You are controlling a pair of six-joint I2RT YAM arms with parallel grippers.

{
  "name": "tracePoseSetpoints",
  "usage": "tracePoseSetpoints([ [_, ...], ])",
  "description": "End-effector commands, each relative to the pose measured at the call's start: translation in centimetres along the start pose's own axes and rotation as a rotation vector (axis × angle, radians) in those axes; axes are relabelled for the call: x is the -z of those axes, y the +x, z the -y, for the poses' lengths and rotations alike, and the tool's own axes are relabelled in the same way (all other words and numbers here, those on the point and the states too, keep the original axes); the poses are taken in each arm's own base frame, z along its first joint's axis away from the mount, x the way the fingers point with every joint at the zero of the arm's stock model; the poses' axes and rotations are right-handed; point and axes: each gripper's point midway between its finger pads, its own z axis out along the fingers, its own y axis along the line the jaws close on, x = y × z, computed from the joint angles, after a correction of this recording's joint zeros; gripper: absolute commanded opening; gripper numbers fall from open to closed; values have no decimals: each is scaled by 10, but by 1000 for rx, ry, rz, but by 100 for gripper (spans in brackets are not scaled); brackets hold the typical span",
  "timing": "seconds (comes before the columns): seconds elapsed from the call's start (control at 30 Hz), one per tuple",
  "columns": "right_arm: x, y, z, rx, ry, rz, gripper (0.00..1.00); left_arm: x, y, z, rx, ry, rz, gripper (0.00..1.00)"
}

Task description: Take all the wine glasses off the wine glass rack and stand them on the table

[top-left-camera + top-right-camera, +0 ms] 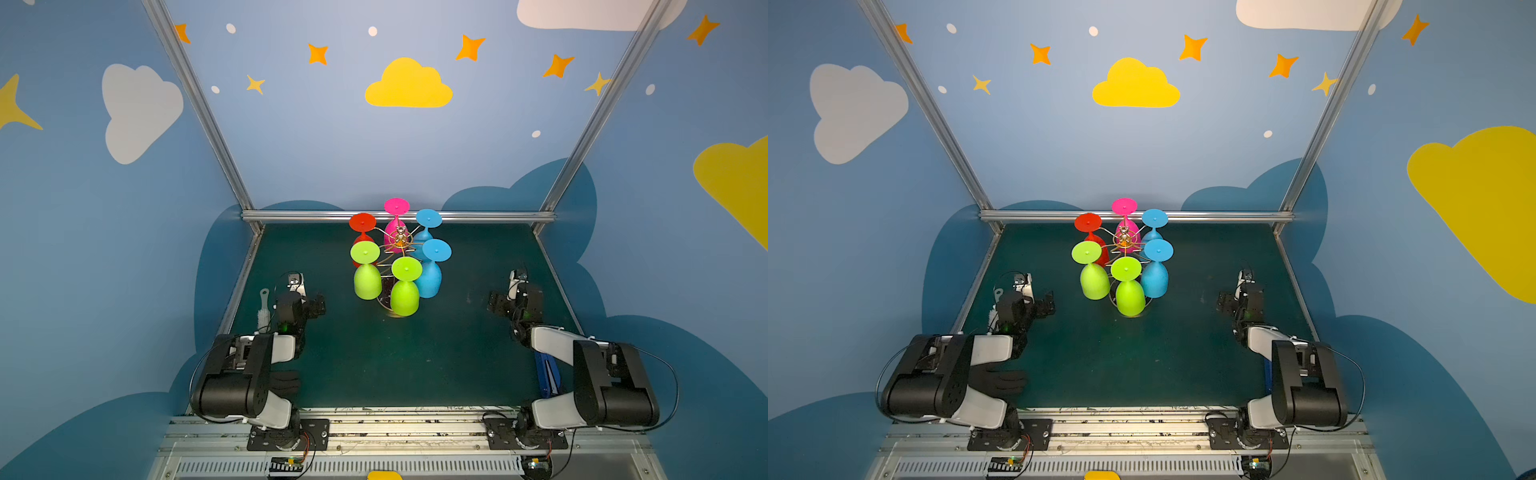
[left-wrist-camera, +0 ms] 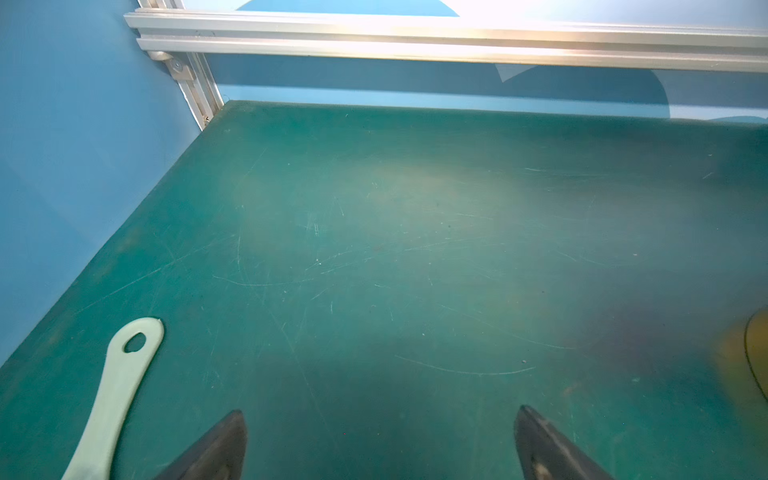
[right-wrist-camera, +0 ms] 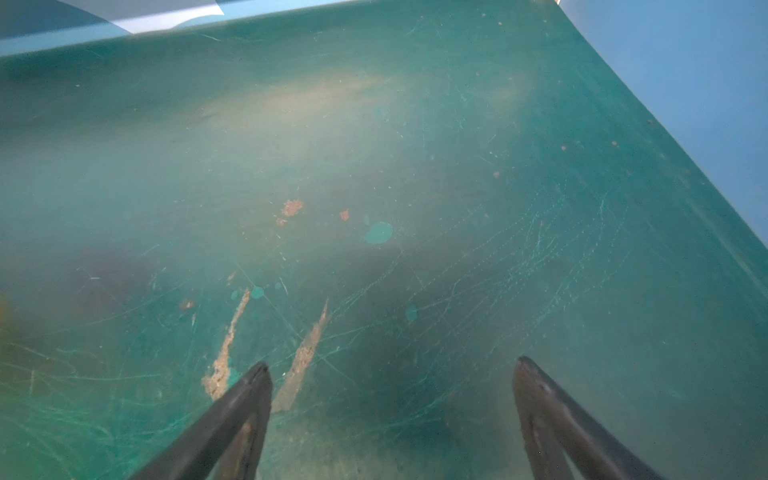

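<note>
The wine glass rack point(image 1: 400, 238) point(image 1: 1124, 238), a thin gold wire stand, stands at the middle back of the green table. Several bright wine glasses hang upside down from its arms. A green wine glass point(image 1: 405, 291) point(image 1: 1128, 291) hangs nearest the front, with a second green one point(image 1: 366, 276) to its left and a blue one point(image 1: 430, 274) to its right. Red point(image 1: 362, 222), pink point(image 1: 396, 206) and another blue point(image 1: 428, 218) hang behind. My left gripper point(image 1: 316, 303) point(image 2: 380, 415) is open and empty, left of the rack. My right gripper point(image 1: 496, 303) point(image 3: 392, 365) is open and empty, right of it.
A pale green brush point(image 1: 264, 307) point(image 2: 120, 382) lies by the table's left edge beside my left gripper. A black glove point(image 1: 284, 382) lies near the left arm's base and a blue object point(image 1: 548, 374) under the right arm. An aluminium rail point(image 1: 399, 216) runs along the back.
</note>
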Motion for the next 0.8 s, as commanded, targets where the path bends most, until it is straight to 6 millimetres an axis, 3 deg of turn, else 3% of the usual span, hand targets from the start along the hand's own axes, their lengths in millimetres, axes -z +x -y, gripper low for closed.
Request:
tracePoseSetpoints([
  [0.0,-2,-11,-5,6,-17,27,89,-4,-9,-1,4,-8,25,100],
  [0.67,-1,-11,-5,5,-17,31,92,-2,-10,0,0,-4,31,100],
  [0.77,1,-14,-3,1,1,39,92,2,-17,0,7,-3,46,100],
])
